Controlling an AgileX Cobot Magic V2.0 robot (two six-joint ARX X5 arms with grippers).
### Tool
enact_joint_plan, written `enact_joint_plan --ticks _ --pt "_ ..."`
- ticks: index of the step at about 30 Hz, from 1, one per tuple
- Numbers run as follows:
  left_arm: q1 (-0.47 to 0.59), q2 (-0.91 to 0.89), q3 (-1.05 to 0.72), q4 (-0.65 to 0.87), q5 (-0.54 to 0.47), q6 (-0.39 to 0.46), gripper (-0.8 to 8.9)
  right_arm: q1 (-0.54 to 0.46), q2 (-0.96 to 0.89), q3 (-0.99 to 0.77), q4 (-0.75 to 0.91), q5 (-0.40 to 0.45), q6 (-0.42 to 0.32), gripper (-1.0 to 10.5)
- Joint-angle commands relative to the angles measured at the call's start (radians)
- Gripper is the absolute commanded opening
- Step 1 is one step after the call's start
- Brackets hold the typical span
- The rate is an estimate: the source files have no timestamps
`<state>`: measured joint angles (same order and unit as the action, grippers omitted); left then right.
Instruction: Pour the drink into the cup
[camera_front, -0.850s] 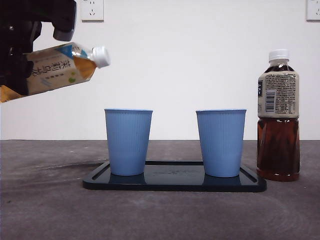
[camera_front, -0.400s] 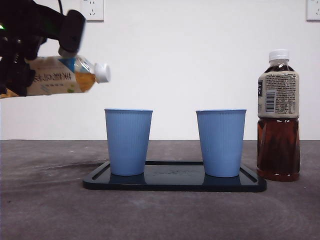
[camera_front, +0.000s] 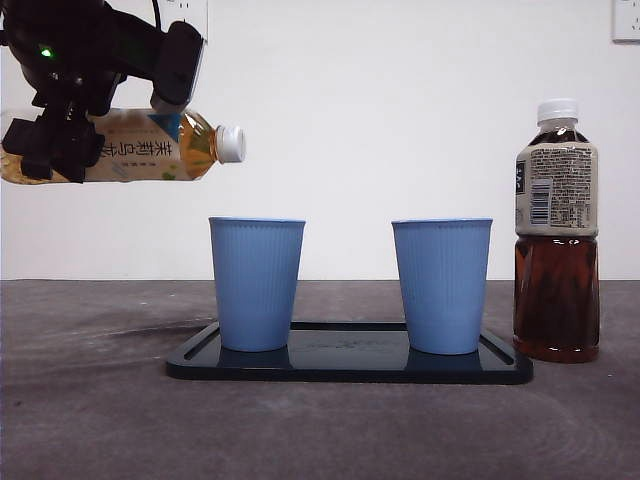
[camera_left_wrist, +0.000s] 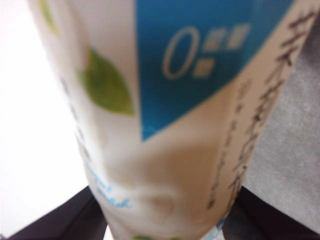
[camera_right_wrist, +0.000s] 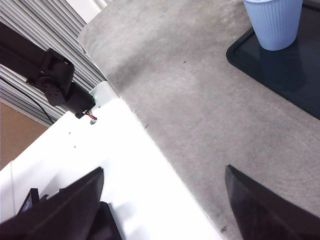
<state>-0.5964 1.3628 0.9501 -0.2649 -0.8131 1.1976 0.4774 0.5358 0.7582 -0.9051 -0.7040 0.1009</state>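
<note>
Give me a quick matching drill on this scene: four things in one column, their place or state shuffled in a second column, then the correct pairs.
Things:
1. tea bottle with the light label
2. dark tea bottle
3. two blue cups
4. right gripper

Places or states:
A. standing on the black tray
B. open, holding nothing, above the table's edge
C. upright on the table beside the tray
D. held sideways in the left gripper, white cap on

Pairs: 1-D, 2-C, 3-A, 4-B

Two cups are standing on a tray; a bottle is standing at its three o'clock; another bottle is hanging at ten o'clock.
</note>
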Motion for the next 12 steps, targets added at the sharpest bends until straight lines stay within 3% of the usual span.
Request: enact_joint_plan --ticks 1,12 --pt "-0.01 0.014 0.034 0.025 -0.024 0.027 2.38 0.007 0.005 0.011 0.005 -0.003 -0.016 3.8" --pt "-0.014 0.026 0.035 0.026 -0.024 0.033 2.38 0.007 0.005 0.011 0.005 -0.003 -0.021 3.8"
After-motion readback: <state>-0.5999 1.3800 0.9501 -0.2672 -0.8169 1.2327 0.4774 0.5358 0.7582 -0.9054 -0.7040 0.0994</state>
